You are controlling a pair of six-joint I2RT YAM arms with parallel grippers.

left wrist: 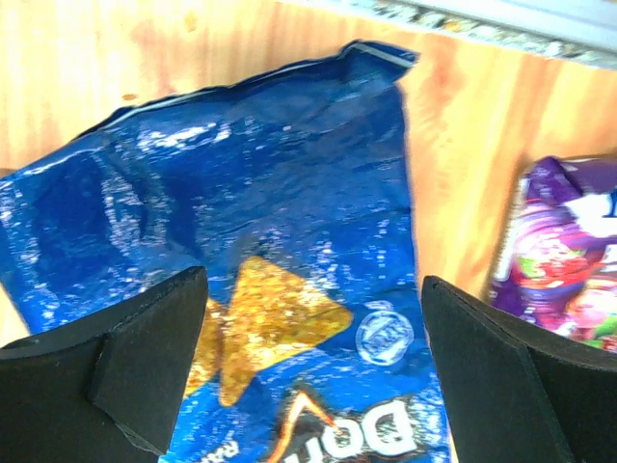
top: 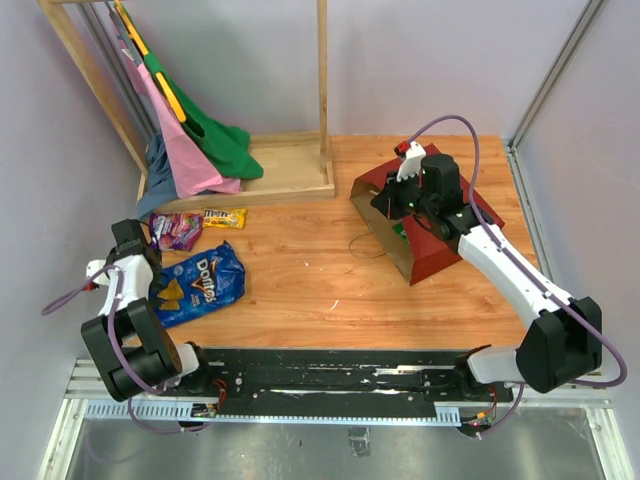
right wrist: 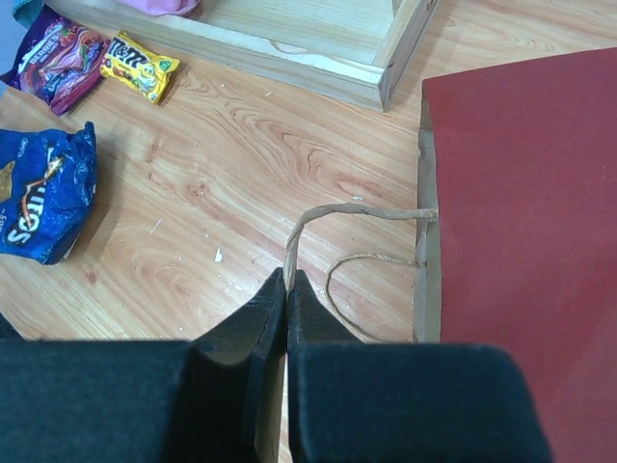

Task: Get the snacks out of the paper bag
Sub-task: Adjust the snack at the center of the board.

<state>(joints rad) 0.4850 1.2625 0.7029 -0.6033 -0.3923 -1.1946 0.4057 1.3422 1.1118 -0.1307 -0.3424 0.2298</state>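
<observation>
The dark red paper bag lies on its side at the right, its brown mouth facing left. My right gripper is shut on one string handle of the paper bag; from above this gripper hangs over the bag's mouth. Three snacks lie on the table at the left: a blue Doritos bag, a purple pack and a yellow pack. My left gripper stands open just above the Doritos bag, holding nothing, with the purple pack to its right.
A wooden clothes rack with a boxed base stands at the back left, pink and green garments hanging on it. The bag's second string handle trails loose on the wooden table.
</observation>
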